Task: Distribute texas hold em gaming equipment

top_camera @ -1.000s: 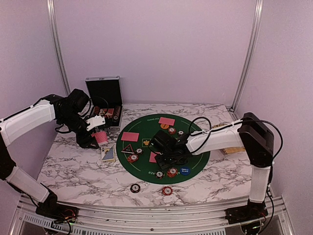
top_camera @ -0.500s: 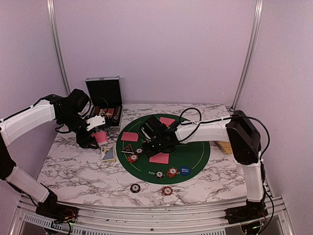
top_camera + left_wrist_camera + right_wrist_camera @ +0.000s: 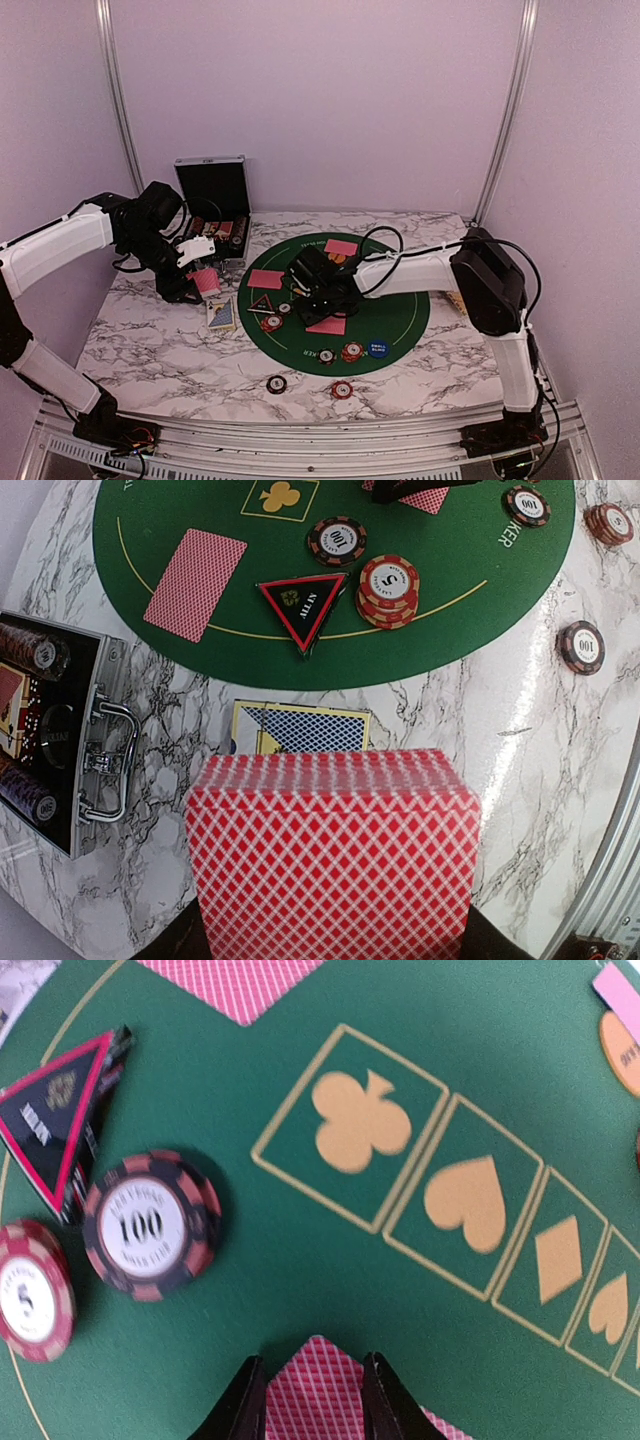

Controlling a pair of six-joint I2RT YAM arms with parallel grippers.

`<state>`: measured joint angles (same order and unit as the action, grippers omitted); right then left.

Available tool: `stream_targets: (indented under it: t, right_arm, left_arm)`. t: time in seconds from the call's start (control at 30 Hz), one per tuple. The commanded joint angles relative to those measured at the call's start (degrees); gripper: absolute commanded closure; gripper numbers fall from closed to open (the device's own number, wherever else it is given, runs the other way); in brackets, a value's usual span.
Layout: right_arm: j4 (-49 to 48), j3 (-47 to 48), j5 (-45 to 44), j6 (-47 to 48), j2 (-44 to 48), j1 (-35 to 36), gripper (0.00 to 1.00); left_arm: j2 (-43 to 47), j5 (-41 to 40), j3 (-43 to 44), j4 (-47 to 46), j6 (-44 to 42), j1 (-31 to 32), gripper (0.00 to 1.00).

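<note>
Uncovered since a second ago, a pink-backed card (image 3: pixel 327 325) lies flat on the green mat (image 3: pixel 400 310); the right gripper (image 3: pixel 318 292) is right at it, jaws partly open around its edge, closing to grasp it. Meanwhile the left gripper (image 3: pixel 200 268) clamps the red-backed deck (image 3: pixel 330 860) over the marble table (image 3: pixel 150 350), near the black case (image 3: pixel 212 200)

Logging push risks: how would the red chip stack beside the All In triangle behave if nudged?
The red chip stack looks slightly offset, so it would probably shear apart. Loose round chips might roll. The green mat likely resists sliding.
</note>
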<state>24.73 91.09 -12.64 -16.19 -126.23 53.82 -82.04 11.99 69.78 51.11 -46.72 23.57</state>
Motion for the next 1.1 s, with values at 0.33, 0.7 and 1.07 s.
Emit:
stream_targets:
  t: [0.33,0.7,1.07]
  right_arm:
    - [3.48,-19.01,1.31,0.09,12.15,-0.22,0.72]
    - [4.09,-14.42,5.24,-0.45,16.98,-3.05,0.70]
    - [1.06,-4.71,6.81,0.61,6.47,-7.56,0.69]
  left_arm:
    - [0.89,0.83,1.19,1.09,-0.44,-0.25,1.00]
    - [0.30,1.70,1.68,1.40,-0.07,-0.23,1.00]
    - [0.65,1.63,1.95,1.64,0.13,-0.20,1.00]
